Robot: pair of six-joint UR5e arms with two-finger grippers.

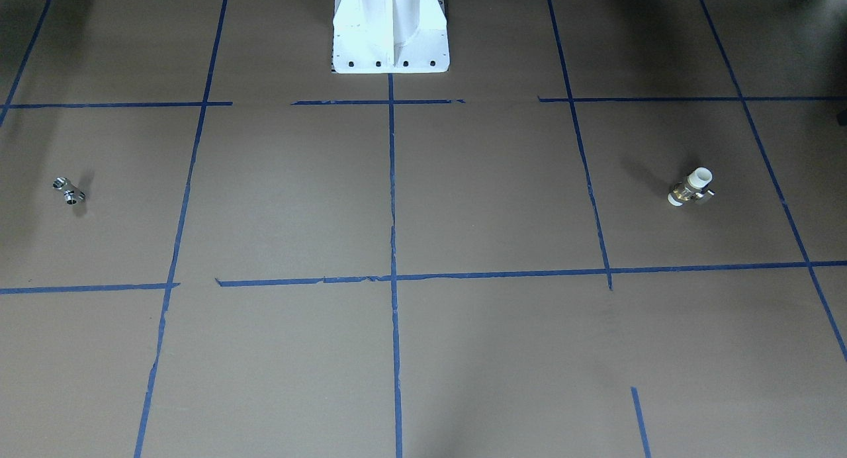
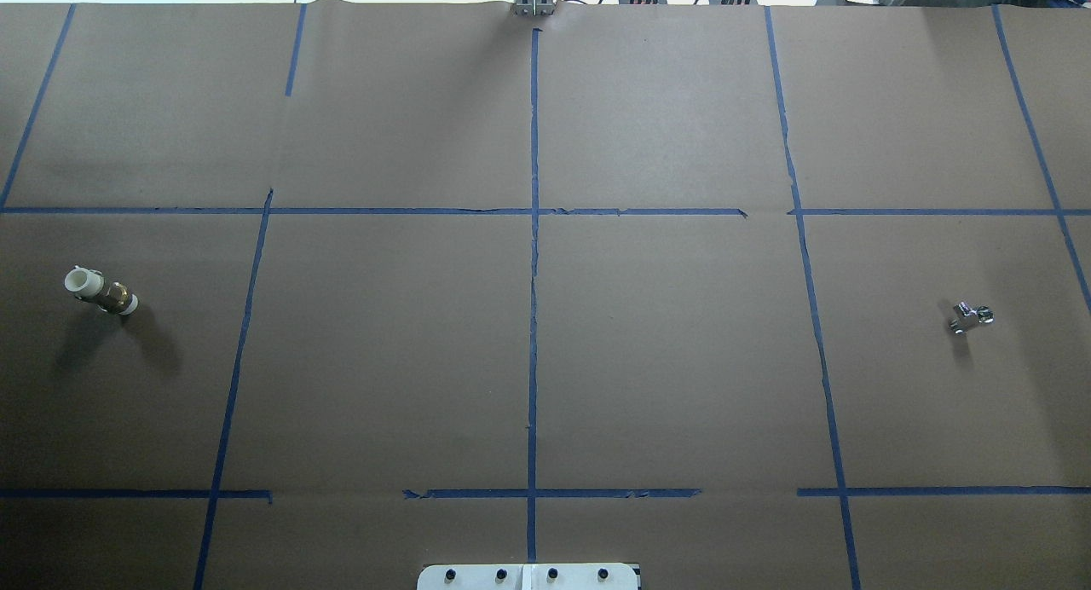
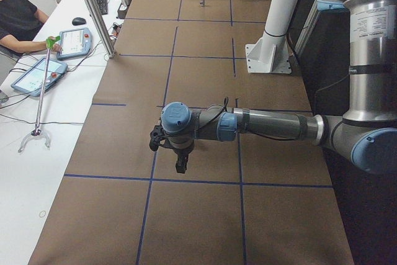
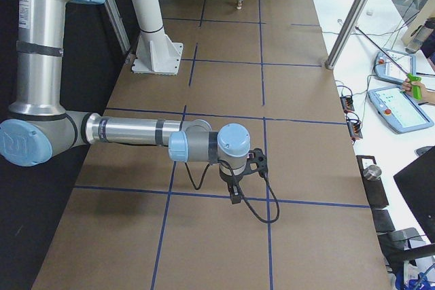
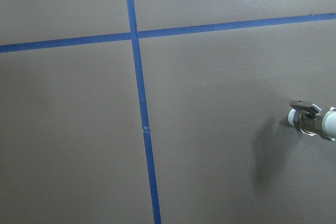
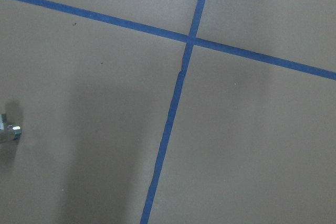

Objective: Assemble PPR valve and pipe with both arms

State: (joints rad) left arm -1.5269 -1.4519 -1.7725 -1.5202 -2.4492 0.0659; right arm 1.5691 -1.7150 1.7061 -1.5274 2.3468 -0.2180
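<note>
As neither part is lifted, the job looks unstarted. The valve [image 2: 102, 292] lies on the tabletop [image 2: 383, 360] far out on the robot's left side and the pipe [image 2: 970, 316] far out on its right, well apart. The left arm [image 3: 267, 125] is nearer the valve, the right arm [image 4: 136, 130] nearer the pipe.

Key relation: in the left wrist view the valve sits at the frame's right edge, not centred, so the left end effector [image 3: 180, 168] prob. needs a sideways shift before descending. The valve's long axis runs diagonal in the overhead view, w/ the big white end far-left. The pipe is likewise off at the left edge of the right wrist view.

The right end effector [image 4: 235, 198] hangs above the tabletop. Released or clenched: can't tell for either, side views only.
</note>
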